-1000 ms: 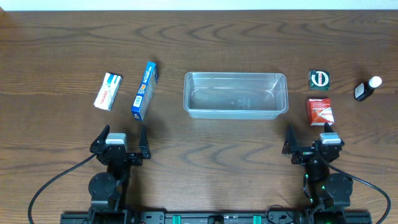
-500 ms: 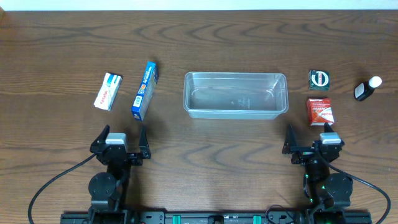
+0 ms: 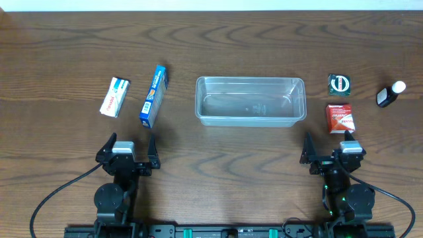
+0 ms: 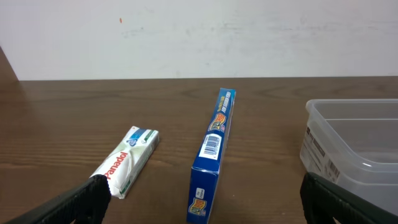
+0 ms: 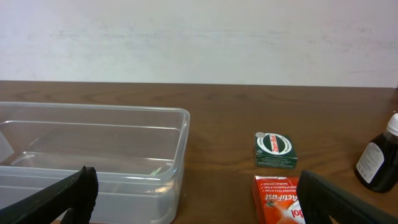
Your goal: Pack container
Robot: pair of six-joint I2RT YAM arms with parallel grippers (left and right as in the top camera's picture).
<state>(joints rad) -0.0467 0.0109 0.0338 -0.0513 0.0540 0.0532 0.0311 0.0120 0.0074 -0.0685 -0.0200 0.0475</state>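
At the middle of the tabletop (image 3: 211,39) sits the container (image 3: 250,80), its clear floor bare. Left of it stands a blue box (image 3: 153,96) on edge, with a white box (image 3: 114,96) further left. To the right lie a green box (image 3: 339,84), a red box (image 3: 341,118) nearer, and a dark bottle (image 3: 390,94). The left pincer (image 3: 130,144) and right pincer (image 3: 327,142) are both spread wide, gripping nothing.

nothing has moved or changed since the earlier pictures; no difference shows.
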